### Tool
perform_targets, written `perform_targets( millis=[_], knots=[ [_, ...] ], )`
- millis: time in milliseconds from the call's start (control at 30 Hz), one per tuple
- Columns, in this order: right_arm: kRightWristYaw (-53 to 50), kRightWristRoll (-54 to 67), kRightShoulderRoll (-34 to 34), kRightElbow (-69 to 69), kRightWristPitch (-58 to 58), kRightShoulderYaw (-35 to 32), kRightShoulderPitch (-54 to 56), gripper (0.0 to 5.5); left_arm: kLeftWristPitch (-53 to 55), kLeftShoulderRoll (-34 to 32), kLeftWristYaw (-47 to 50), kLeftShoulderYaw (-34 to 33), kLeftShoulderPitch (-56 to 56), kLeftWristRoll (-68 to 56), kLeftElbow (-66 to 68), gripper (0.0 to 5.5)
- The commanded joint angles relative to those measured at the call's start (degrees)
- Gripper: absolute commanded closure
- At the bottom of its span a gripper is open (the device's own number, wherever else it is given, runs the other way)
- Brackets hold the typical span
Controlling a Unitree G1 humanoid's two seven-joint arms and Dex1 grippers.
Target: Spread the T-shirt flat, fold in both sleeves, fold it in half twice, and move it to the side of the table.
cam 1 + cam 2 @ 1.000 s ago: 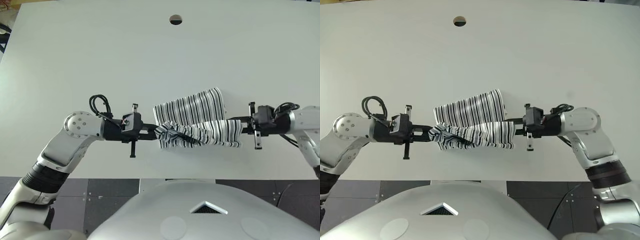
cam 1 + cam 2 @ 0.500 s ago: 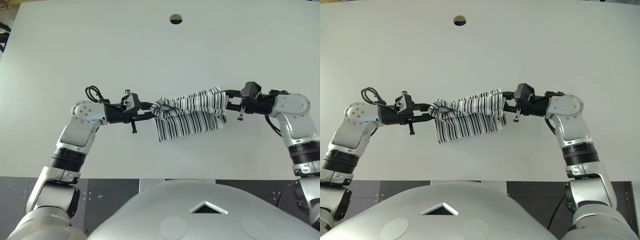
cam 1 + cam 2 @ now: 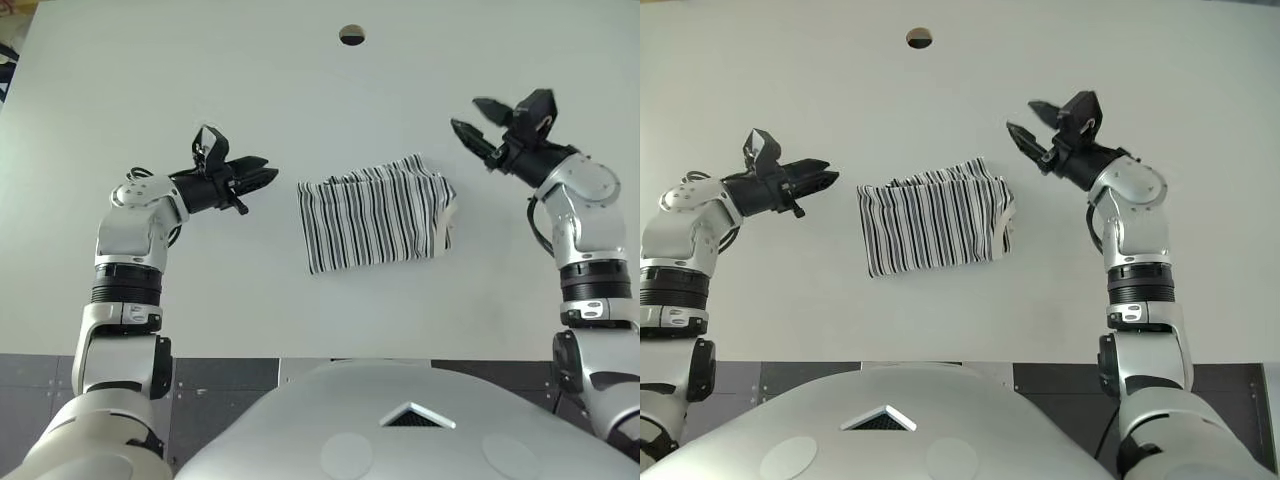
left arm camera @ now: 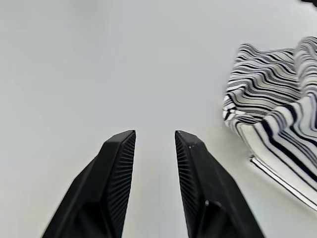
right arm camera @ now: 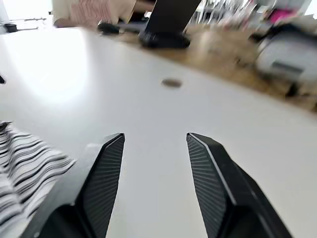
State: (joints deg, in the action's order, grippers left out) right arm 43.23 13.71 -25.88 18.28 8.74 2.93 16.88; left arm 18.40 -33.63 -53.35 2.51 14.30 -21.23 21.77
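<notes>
While the white surface (image 3: 150,80) carries the folded striped T-shirt (image 3: 375,212) at its middle, nothing is gripped: the left jaws are parted narrowly near the cloth's left edge, and the right jaws are spread wider off its right corner.

Folded T-shirt (image 3: 375,212) is the one obstacle mid-table (image 3: 150,80), with passable bare gaps between it and left gripper (image 3: 270,169) and right gripper (image 3: 464,112).

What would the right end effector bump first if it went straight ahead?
Probably the bare table, short of the small round hole, though depth is unclear. The striped T-shirt lies off to the side.
</notes>
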Motion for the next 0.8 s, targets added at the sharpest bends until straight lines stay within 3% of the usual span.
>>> perform_targets(
  millis=[33,300,433,500,700,800],
  knots=[
    [-0.12,-12.86,2.91,-10.17,27.67,8.28,-3.85,3.17,-1.74,2.62,5.15,-6.17,0.75,-1.76,-1.71,4.02],
    [-11.27,-35.24,6.44,5.20,36.87,19.36,-4.38,3.17,-1.64,7.84,8.65,-11.46,-2.90,-5.59,-6.23,4.02],
    [-23.70,-50.15,4.32,22.30,31.09,24.75,-1.10,3.17,-2.39,10.04,8.98,-13.61,-4.06,-7.03,-6.10,4.02],
    [-27.68,-51.83,2.47,26.42,28.55,24.94,0.08,3.17,-2.30,10.65,9.04,-13.68,-4.47,-7.20,-6.69,4.02],
    [-35.23,-49.34,-20.13,43.78,25.39,18.91,5.71,3.17,-3.43,12.25,10.85,-15.11,-5.07,-7.70,-8.84,4.02],
    [-36.29,-47.72,-25.57,52.26,21.79,17.54,7.07,3.17,-4.21,13.42,12.40,-16.95,-4.59,-9.05,-9.79,4.02]
  ],
)
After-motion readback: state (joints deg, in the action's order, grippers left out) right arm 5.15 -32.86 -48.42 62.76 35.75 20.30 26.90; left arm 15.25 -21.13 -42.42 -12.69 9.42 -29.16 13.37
